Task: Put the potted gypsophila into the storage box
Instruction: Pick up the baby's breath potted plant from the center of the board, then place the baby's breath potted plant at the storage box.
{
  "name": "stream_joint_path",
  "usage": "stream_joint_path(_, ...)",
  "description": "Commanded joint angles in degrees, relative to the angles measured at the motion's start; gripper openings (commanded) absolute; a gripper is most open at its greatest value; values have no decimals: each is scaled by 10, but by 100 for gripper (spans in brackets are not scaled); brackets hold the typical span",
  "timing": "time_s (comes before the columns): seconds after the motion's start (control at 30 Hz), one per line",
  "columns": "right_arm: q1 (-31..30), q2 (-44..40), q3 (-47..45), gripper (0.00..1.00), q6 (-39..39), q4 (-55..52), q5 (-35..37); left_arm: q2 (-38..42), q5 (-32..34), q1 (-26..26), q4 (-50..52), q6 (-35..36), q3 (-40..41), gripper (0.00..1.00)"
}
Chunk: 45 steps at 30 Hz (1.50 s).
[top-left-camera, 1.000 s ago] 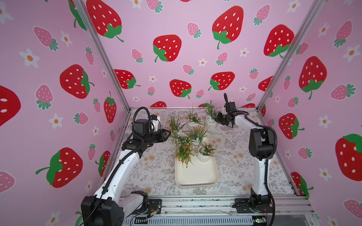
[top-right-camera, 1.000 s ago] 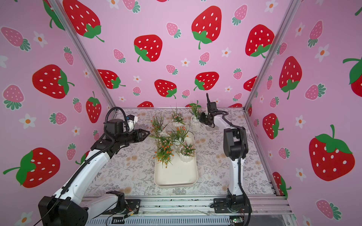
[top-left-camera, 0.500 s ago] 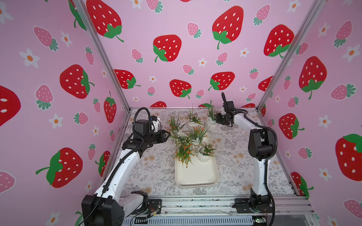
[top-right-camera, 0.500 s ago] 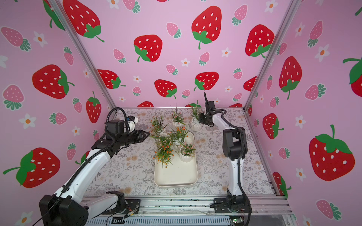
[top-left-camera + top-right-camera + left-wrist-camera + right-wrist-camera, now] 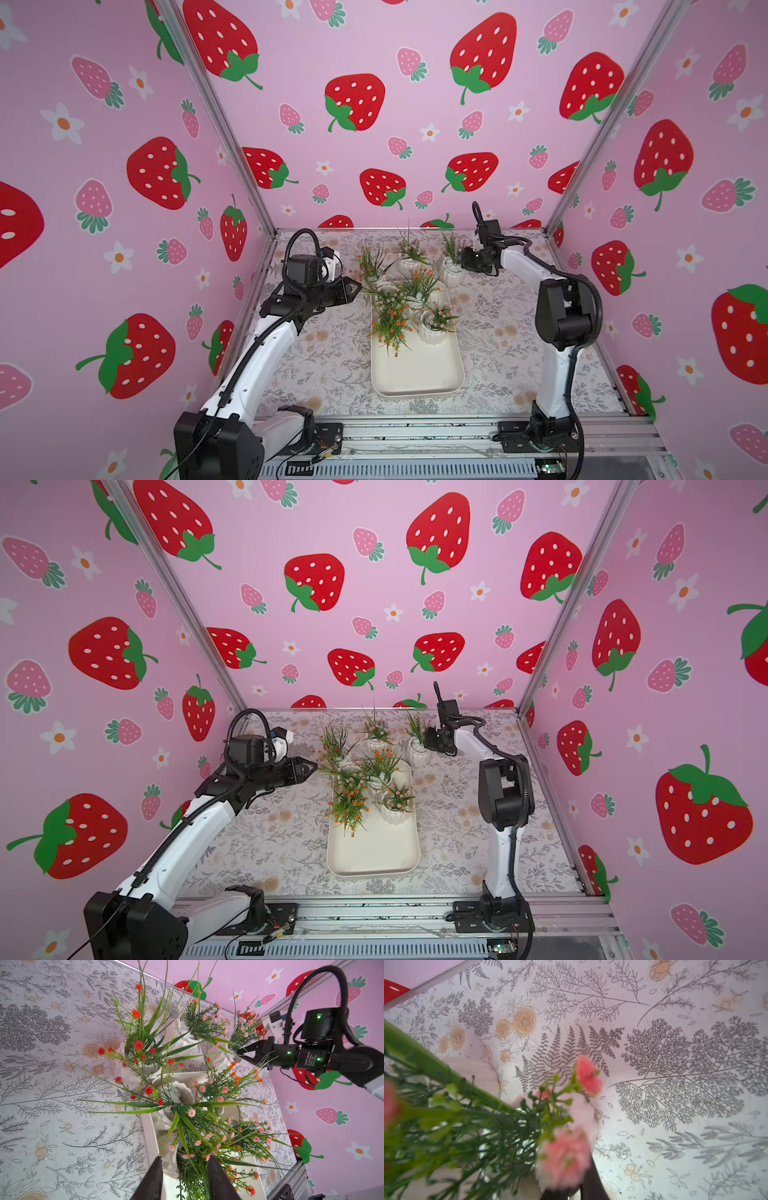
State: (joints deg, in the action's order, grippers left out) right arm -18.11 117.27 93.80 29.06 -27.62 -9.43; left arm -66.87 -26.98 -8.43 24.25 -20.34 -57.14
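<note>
Both top views show me the storage box [image 5: 417,374] [image 5: 374,854] lying lengthwise on the floral table [image 5: 332,357]. Its near half is bare and its far half is crowded with potted gypsophila [image 5: 432,332]. The sprigs overlap so much that I cannot count the pots inside.

3 more pots stand on the table just past the box's far end. The end pot [image 5: 451,276], nearest my right arm, sits just beside the box's far corner. The right gripper [image 5: 463,262] [image 5: 426,737] is up against it, but from up here I cannot read its fingers.

The left wrist view settles that: the right gripper [image 5: 238,1054] has both fingers meeting at a point on the rim of the end pot [image 5: 220,1059], pinching it. The right wrist view gives me mostly table top, blurred pink flowers [image 5: 564,1157] on green sprigs [image 5: 446,1126], and 1 dark fingertip [image 5: 589,1180] against white pot wall.

The left gripper [image 5: 356,286] [image 5: 312,766] hangs beside the red-flowered pot [image 5: 376,284] [image 5: 126,1072], apart from it. Its fingers [image 5: 153,1180] stand partly spread, holding nothing.
</note>
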Motion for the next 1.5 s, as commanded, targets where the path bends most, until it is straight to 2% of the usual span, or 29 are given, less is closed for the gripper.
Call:
stream_joint_path(0.0, -3, -60, -15, 0, 3, 23, -5, -1, 0, -1, 1, 0, -19, 39)
stream_joint_path(0.3, -3, -199, -111, 0, 1, 34, -18, -2, -25, -5, -2, -12, -19, 39)
stream_joint_path(0.7, -3, -415, -218, 0, -47, -24, -53, 27, -39, -50, -8, -4, -17, 39)
stream_joint_path(0.9, -3, -502, -251, 0, -67, -60, -120, 52, -53, -65, -4, 6, -15, 40)
stream_joint_path(1.17, -18, -589, -294, 0, -122, -110, -272, 54, -92, -68, -8, -3, -17, 40)
stream_joint_path(1.47, -90, -636, -317, 0, -172, -168, -312, 57, -86, -67, 2, -6, -21, 40)
